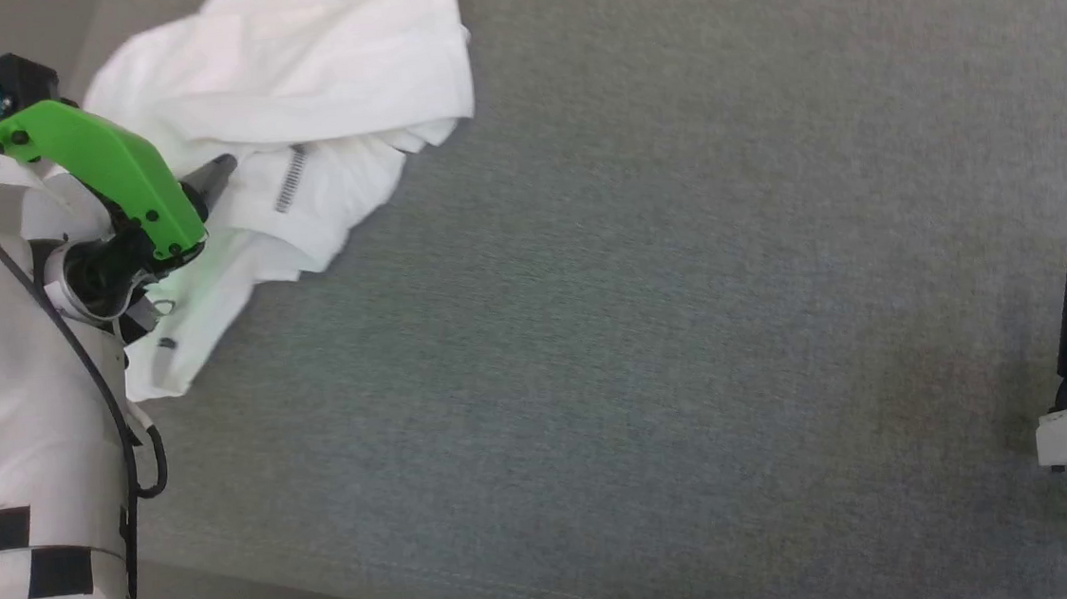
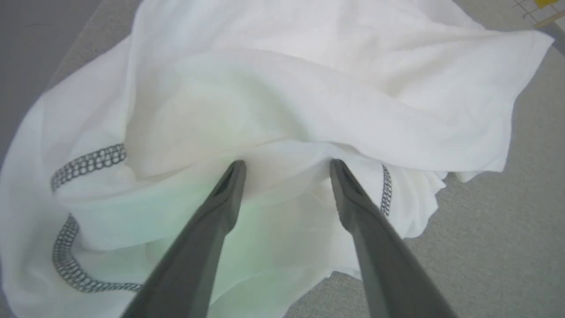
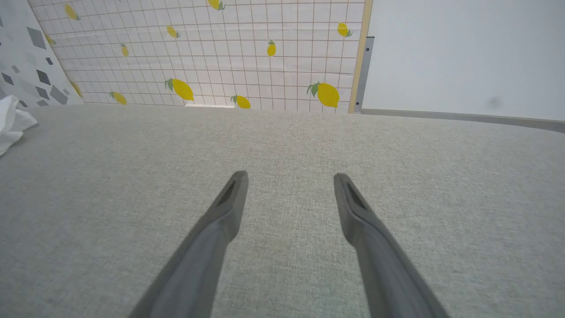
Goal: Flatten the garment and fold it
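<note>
The white T-shirt (image 1: 288,81) is seen crumpled at the far left of the grey cloth surface (image 1: 688,325), and both claws are held wide open.
The left arm is stretched forward over the near edge of the shirt, with its green wrist cover (image 1: 104,171) tilted down. The left gripper (image 2: 287,165) is pointed into the heap, and its two dark fingers are spread apart just under a big fold, beside the dark zigzag stitching (image 2: 88,161). Whether the cloth is touched cannot be told. The right gripper (image 3: 290,177) is kept low at the right side, well apart from the shirt. Its fingers are spread over bare grey cloth and aimed at a lemon-print wall (image 3: 220,53).
</note>
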Controlling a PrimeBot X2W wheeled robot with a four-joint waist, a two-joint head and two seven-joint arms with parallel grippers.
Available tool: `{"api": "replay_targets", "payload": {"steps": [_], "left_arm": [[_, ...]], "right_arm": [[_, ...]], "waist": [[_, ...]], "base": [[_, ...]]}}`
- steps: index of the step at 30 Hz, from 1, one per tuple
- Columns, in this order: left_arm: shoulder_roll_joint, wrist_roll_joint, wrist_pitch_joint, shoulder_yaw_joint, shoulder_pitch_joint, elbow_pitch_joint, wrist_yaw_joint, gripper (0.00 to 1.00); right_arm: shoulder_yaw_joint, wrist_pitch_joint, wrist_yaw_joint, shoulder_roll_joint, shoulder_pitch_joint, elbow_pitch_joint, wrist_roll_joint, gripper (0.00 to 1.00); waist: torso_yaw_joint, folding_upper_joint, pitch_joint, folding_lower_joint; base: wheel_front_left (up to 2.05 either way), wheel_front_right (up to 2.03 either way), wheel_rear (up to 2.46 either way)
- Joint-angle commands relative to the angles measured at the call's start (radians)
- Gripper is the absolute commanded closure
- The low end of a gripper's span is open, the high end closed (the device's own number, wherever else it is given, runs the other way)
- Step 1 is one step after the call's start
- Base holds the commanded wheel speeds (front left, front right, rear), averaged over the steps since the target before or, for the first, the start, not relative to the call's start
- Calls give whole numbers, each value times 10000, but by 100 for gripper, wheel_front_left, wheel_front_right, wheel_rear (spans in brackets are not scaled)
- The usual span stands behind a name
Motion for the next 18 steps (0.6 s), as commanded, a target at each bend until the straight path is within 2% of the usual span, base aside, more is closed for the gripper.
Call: {"api": "replay_targets", "payload": {"steps": [1, 8, 9, 10, 12, 18], "left_arm": [[34, -83, 110, -75, -107, 71, 122, 0], [-355, -72, 569, -469, 461, 313, 171, 0], [-371, 23, 454, -566, 538, 302, 157, 58], [-395, 47, 265, -573, 587, 279, 149, 100], [-399, 146, -250, -556, 682, 260, 212, 100], [-463, 143, -3215, 235, 578, 31, 685, 100]], "right_arm": [[-13, 13, -15, -4, 11, -121, 44, 0], [-50, 37, -15, -4, -81, -163, 46, 0], [-20, 34, -15, -4, -109, -122, 37, 0], [5, 27, -15, -4, -133, -88, 34, 0], [67, 2, -15, -4, -180, 0, 40, 0], [275, -105, -15, -4, -144, 376, 139, 0]], "waist": [[-550, 0, 788, -2], [-413, 0, 1012, -2], [-382, 0, 995, -2], [-356, 0, 962, -2], [-303, 0, 850, -2], [-118, 0, 141, -2]], "base": [[0, 0, 0], [0, 0, 0], [0, 0, 0], [0, 0, 0], [0, 0, 0], [0, 0, 0]]}}
